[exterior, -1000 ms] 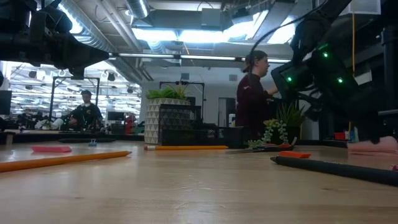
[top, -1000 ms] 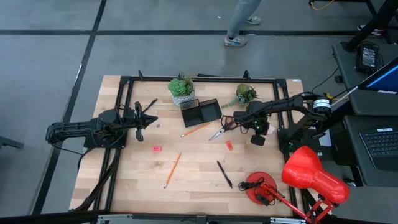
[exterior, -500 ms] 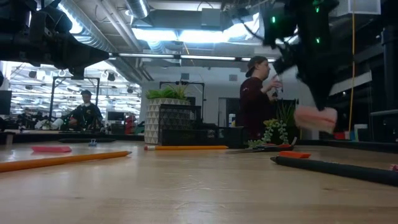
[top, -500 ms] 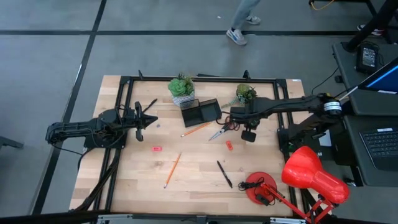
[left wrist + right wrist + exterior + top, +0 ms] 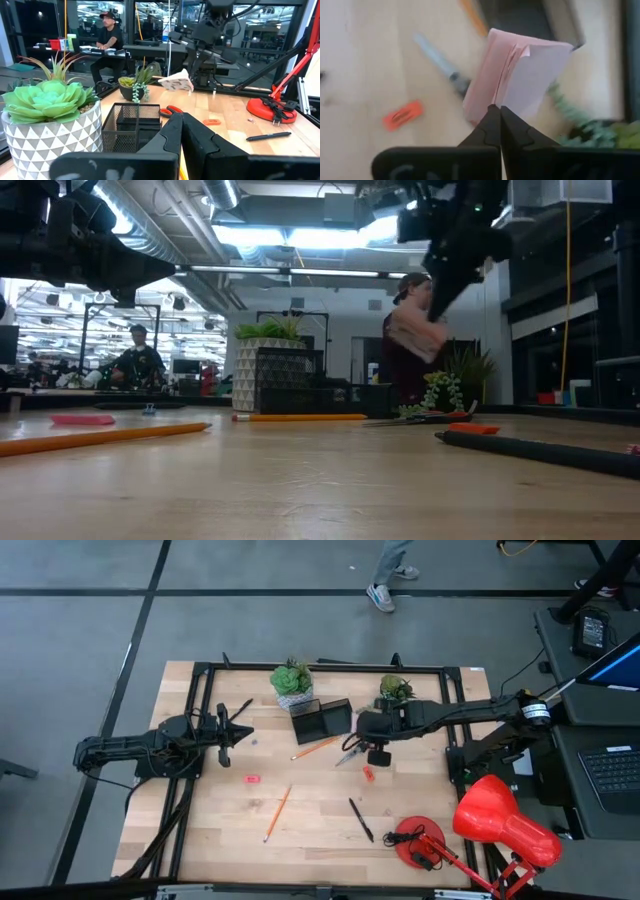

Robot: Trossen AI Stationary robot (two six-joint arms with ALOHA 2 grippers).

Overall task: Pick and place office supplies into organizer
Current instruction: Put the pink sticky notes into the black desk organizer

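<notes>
Table (image 5: pixel 220 830) of pale wood slats, the black mesh organizer (image 5: pixel 323 720) at its far middle between two potted plants (image 5: pixel 292 682), a red desk lamp (image 5: pixel 500 820) at the near right corner. Right arm reaches in over the centre; the right gripper (image 5: pixel 495 112) is clamped on one edge of the pink sticky-note pad (image 5: pixel 517 75), carried clear of the table, just beside the organizer and above the red-handled scissors (image 5: pixel 352 748). Left gripper (image 5: pixel 181 125) closed on nothing, parked at the table's left edge, pointing toward the organizer. Pad judged very light and soft: pinched at one edge it fans, the loose sheets splaying apart from the block, so a hold across the bound edge or the full thickness would keep it together; paper faces likely slick, a corner pinch may let sheets peel or slide. Scissors lie flat, stiff and the heaviest item here; best taken across the blades near the pivot. Two orange pencils, one just beside the organizer (image 5: pixel 315 747) and one toward the near left (image 5: pixel 277 813), and the black pen (image 5: pixel 361 819): thin, rigid, prone to roll, so grip mid-length across the shaft. Small: two red erasers (image 5: pixel 252 779) (image 5: pixel 368 773), flat, low to the wood, probably grippy but with little height to catch.
</notes>
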